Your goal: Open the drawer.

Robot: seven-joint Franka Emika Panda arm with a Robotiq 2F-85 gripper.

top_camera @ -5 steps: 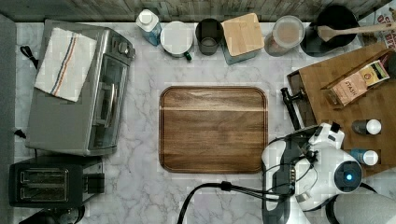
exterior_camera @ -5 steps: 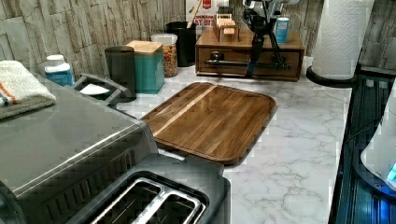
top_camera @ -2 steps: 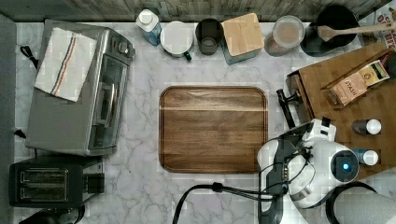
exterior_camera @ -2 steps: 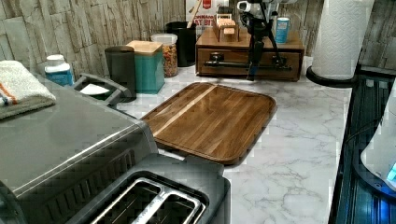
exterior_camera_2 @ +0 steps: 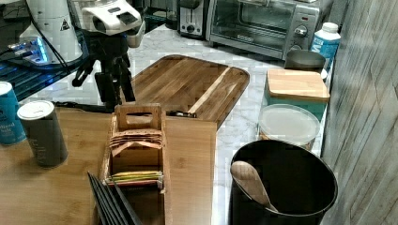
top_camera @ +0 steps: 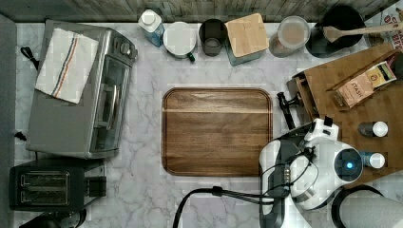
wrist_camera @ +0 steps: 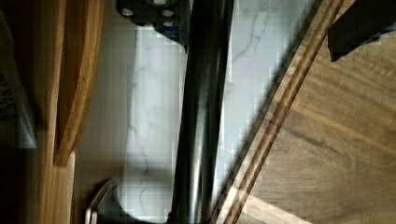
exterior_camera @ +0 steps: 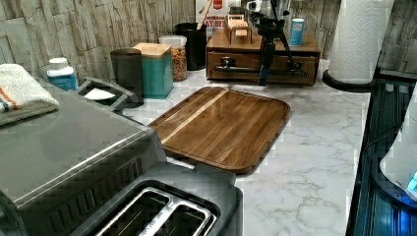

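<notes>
Shallow brown wooden drawer (exterior_camera: 260,61) sits under the box at the left view's far end. Long black bar handle (exterior_camera: 263,72) runs crosswise; black claw (exterior_camera: 265,73) is open round it mid-bar. Pull goes toward the dark wooden serving tray (exterior_camera: 223,125) on the marble tabletop (exterior_camera: 314,162).

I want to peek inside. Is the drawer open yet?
Only a little. In the top view the drawer front and handle stick out slightly past the box; the gripper is at the handle.
</notes>
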